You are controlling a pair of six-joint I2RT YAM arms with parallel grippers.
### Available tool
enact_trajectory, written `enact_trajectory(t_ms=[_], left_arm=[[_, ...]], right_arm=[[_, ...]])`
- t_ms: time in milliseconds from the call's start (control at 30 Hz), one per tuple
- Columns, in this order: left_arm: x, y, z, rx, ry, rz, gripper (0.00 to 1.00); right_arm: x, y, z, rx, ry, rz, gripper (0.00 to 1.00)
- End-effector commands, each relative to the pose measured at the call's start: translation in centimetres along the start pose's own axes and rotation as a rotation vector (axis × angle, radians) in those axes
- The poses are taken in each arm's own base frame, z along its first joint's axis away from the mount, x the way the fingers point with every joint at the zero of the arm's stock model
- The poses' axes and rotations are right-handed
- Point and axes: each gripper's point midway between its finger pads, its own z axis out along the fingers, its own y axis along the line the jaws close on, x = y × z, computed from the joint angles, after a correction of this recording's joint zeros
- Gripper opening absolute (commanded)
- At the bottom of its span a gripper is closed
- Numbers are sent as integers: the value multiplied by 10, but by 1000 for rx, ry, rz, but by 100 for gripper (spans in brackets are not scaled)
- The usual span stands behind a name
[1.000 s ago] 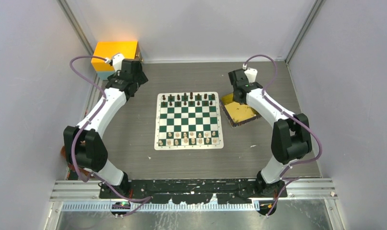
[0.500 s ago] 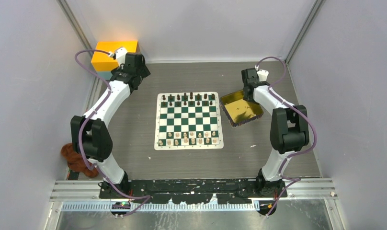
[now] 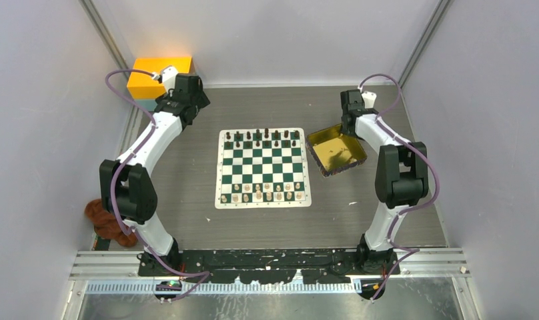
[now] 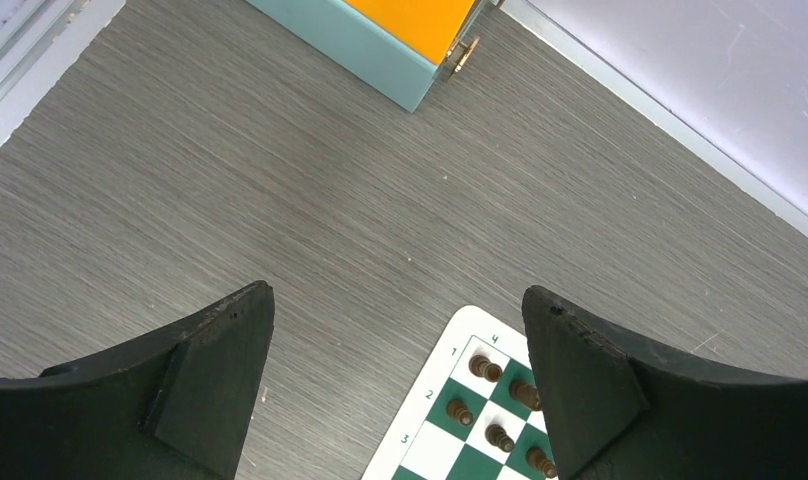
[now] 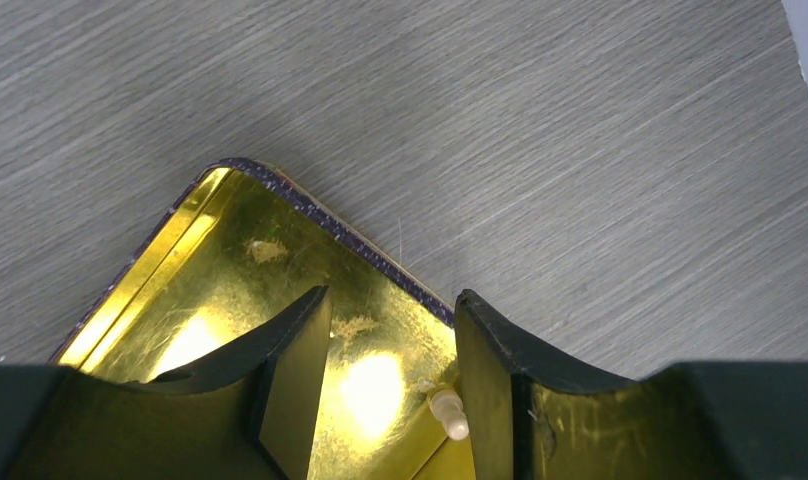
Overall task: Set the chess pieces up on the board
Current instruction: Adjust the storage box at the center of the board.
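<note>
Small numerals 2, 3 — printed on white border of the board [image 4: 417, 417]

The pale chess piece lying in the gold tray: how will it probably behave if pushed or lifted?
The pale piece seems to lie on its side and looks round, so a push would probably roll it. The gold tray is shiny, so it may slide. It is tiny beside the jaws of the right gripper, likely light and easily flicked.
</note>
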Motion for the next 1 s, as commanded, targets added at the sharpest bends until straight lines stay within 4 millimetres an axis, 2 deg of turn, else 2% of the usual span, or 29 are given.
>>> enact_trajectory(t_ms=[0, 300, 533, 667, 967], left_arm=[[-25, -10, -11, 40, -65, -59, 94], [-27, -8, -14, 37, -71, -57, 94], [-25, -7, -13, 35, -67, -55, 94], [-25, -8, -12, 37, -66, -55, 94], [-21, -11, -5, 30, -57, -51, 94]], right_arm=[[-16, 3, 9, -20, -16, 19, 54], [-10, 5, 32, -55, 50, 31, 53], [-7, -2, 39, -35, 67, 50, 42], [-9, -8, 40, -17, 64, 71, 33], [-2, -17, 44, 39, 72, 87, 21]])
